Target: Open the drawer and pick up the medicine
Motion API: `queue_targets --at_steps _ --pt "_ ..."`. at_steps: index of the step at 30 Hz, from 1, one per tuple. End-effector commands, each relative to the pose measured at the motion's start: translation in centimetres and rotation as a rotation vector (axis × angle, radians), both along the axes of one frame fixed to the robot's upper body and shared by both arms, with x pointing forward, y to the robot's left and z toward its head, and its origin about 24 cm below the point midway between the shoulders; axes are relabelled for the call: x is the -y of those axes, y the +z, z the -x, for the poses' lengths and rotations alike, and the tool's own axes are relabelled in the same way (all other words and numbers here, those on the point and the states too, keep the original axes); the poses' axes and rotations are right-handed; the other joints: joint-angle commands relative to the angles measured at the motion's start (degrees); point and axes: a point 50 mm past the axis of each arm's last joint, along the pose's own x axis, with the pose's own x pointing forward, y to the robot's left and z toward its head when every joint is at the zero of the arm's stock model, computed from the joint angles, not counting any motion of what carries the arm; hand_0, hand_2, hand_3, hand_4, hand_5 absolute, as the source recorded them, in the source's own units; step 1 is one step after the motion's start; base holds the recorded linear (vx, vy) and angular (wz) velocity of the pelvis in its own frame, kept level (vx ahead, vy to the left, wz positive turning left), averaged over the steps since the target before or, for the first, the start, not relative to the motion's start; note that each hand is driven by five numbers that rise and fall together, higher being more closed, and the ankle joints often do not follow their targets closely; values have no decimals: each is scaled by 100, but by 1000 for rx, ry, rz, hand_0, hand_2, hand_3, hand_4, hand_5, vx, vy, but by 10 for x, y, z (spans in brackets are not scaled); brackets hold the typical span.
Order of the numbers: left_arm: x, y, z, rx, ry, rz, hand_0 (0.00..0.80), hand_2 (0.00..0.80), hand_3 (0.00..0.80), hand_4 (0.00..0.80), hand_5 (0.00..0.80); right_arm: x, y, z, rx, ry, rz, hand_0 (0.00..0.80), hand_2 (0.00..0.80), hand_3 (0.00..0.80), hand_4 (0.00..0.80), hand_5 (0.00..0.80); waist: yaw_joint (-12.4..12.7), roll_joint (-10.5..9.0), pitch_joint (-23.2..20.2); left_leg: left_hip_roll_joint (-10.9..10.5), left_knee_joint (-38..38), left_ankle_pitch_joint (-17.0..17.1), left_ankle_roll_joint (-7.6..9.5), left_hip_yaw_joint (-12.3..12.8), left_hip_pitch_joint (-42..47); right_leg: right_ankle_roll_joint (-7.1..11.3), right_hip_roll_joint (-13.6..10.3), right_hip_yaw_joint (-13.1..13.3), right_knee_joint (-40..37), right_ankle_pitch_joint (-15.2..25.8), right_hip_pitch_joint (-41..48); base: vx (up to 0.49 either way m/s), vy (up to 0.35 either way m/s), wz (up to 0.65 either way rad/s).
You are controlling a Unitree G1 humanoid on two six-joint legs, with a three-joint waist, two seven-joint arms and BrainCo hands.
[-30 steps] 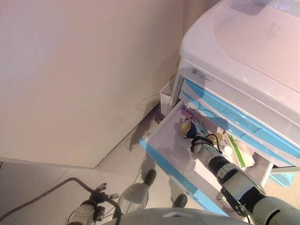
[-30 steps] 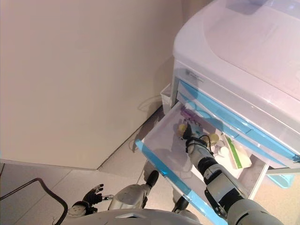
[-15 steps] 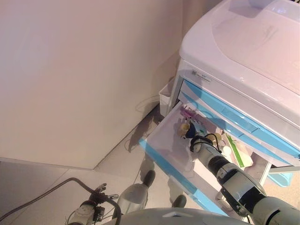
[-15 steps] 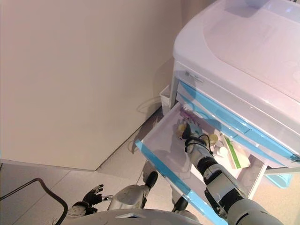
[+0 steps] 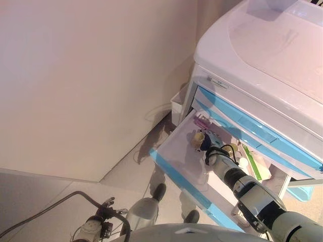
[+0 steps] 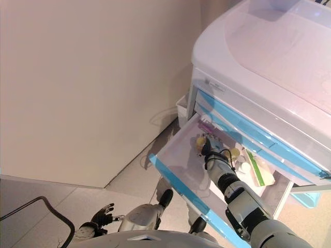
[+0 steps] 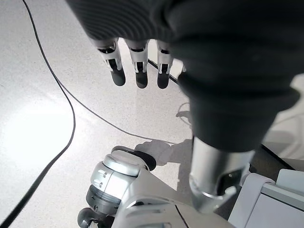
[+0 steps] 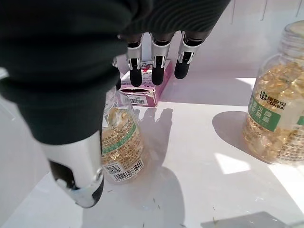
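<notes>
The lowest drawer (image 5: 177,172), white with a blue front, stands pulled out. Inside lie a clear bottle of yellow capsules (image 8: 121,142), a pink box (image 8: 146,89) behind it and a second capsule bottle (image 8: 277,114) to the side. My right hand (image 5: 207,142) reaches into the drawer just above the first bottle (image 5: 198,136). Its fingers (image 8: 159,61) are straight and its thumb (image 8: 78,171) is beside the bottle, holding nothing. My left hand (image 6: 99,215) hangs open near the floor, its fingers (image 7: 137,66) relaxed.
The white cabinet (image 5: 262,55) has closed blue-fronted drawers (image 5: 252,126) above the open one. A green-and-white box (image 5: 252,162) lies at the drawer's right. A small white bin (image 5: 177,103) stands by the wall, and a blue tub (image 5: 303,191) shows at right.
My right hand stays over the bottle in the drawer with hardly any shift. The view itself has moved slightly.
</notes>
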Motion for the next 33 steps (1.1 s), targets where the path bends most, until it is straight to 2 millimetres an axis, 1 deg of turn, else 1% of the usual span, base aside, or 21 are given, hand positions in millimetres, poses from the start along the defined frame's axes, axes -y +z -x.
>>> queue_targets --at_steps 1,10,33 --pt "-3 -3 14 -53 -58 -33 0 0 0 0 0 -4 8 -5 58 39 8 0 0 0 0 0 128 127 -145 -25 -160 -305 87 203 160 336 -543 100 857 101 -327 0 0 0" --pt "-2 -4 15 -55 -53 -28 0 0 0 0 0 -6 12 -7 88 49 5 0 0 0 0 0 120 153 -145 -25 -163 -303 88 203 156 343 -559 105 875 90 -339 0 0 0" --pt "-2 -4 19 -60 -52 -30 0 0 0 0 0 -11 8 -3 82 86 9 0 0 0 0 0 136 121 -170 -15 -165 -303 76 187 168 349 -552 82 866 85 -318 0 0 0"
